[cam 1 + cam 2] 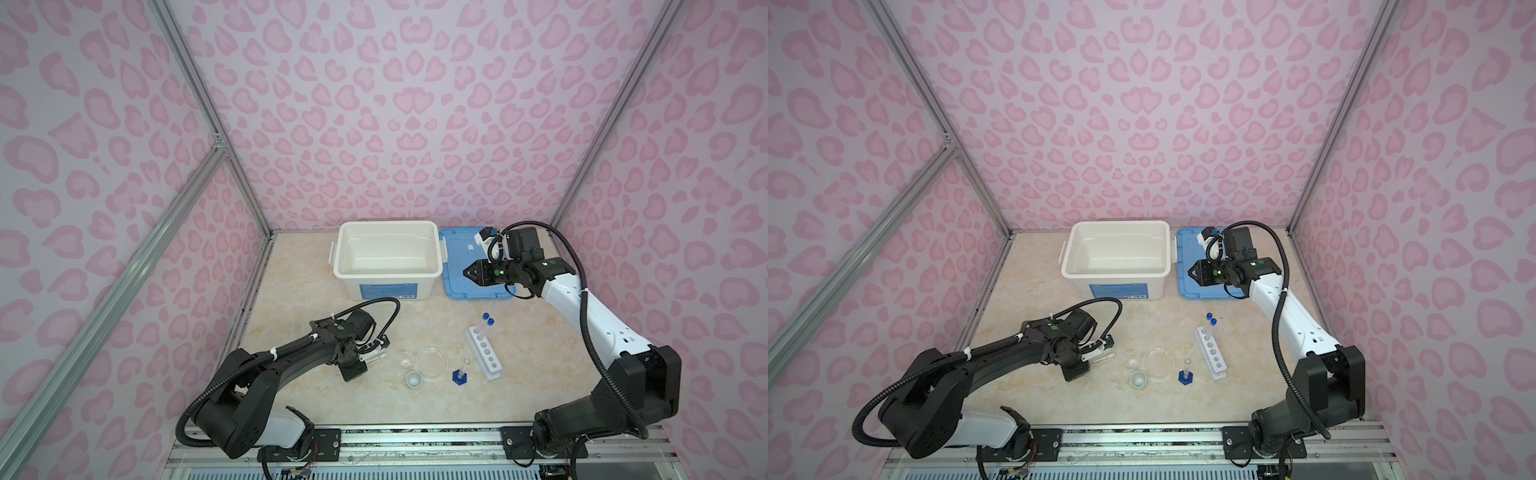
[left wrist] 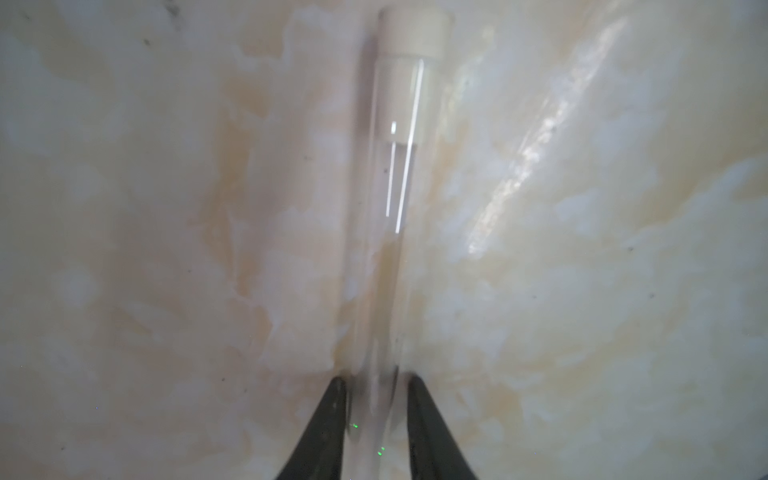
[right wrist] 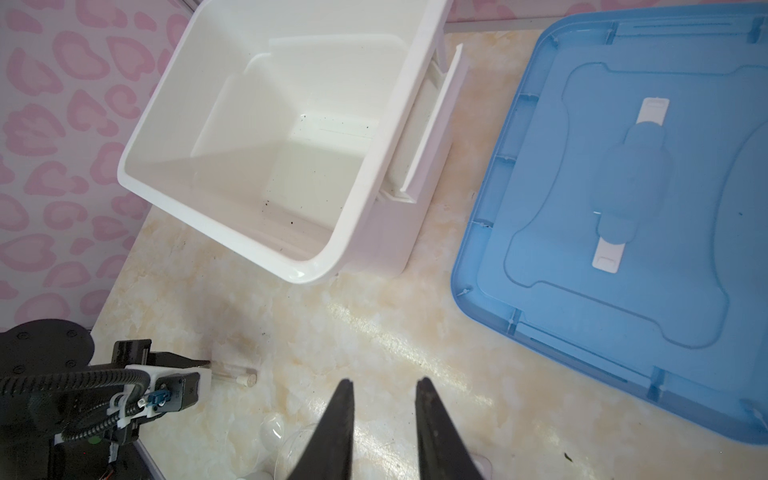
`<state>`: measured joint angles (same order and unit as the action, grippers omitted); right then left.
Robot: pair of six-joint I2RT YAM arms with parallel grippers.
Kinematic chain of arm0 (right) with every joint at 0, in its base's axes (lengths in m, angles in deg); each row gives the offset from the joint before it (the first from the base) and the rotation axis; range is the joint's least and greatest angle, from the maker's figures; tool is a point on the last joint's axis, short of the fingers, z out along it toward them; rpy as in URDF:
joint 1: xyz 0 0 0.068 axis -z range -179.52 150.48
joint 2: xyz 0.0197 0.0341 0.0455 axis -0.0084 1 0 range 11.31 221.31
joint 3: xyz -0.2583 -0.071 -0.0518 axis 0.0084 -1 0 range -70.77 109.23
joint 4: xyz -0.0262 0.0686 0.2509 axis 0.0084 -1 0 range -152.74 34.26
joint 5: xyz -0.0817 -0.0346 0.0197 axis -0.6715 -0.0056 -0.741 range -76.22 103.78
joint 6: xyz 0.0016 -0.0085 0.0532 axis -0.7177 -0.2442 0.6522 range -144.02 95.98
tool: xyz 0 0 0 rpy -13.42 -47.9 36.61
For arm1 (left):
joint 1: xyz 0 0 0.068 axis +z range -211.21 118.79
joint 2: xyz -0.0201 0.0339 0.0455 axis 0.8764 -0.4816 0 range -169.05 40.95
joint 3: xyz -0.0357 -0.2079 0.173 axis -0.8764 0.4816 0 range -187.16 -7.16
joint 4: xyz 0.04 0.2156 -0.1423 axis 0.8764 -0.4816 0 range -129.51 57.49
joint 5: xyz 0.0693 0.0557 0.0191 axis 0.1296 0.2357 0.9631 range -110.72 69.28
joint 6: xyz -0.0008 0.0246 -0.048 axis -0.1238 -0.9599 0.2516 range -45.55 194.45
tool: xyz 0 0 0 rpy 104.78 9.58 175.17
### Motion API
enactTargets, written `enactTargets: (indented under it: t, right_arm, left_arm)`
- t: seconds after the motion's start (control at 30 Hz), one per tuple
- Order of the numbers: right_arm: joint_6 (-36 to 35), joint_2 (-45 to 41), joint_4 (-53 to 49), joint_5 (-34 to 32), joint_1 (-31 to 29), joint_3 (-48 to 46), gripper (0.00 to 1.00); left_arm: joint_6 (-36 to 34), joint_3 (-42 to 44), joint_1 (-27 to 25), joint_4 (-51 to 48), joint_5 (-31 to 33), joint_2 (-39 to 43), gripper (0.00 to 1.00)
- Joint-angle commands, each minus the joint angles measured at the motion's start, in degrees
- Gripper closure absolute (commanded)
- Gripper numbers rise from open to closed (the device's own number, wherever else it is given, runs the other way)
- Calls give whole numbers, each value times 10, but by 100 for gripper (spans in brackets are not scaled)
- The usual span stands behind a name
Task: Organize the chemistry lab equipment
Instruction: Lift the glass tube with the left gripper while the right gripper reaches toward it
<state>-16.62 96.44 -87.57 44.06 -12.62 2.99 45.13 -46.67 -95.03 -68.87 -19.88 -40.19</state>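
Tube (image 2: pixel 382 249) flat, cap (image 2: pixel 415 31) away from left tool (image 2: pixel 376 380) straddling base, grip unclear; right tool (image 3: pixel 384 380) ajar, empty.

Pink-spotted walls (image 1: pixel 374 104) enclose a beige marbled tabletop (image 1: pixel 353 405).

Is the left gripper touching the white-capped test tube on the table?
Cannot tell. In the left wrist view the left gripper straddles the white-capped test tube, but blur hides any gap.

A gripper could pass over the bare table (image 1: pixel 419 320) between the white bin (image 1: pixel 386 291) and the row from tiny cup (image 1: pixel 414 379) to white rack (image 1: pixel 484 353).
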Motion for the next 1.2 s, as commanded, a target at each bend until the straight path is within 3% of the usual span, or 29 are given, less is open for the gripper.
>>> enactTargets:
  t: [0.0,0.2,0.5,0.83,1.17]
  right_arm:
    - [3,4,12,8,2,-4,73]
    - [4,4,12,5,4,-3,74]
    - [7,6,6,14,0,2,74]
    - [-13,-3,-51,4,-46,35,73]
    - [-63,-36,-133,28,-131,69,51]
  left_arm:
    - [0,0,1,-4,-7,-6,74]
    - [-2,-3,1,2,-8,-1,81]
    - [2,-16,1,23,-3,34,82]
    - [27,-37,17,55,-35,112,83]
    - [52,-50,25,186,-124,170,82]
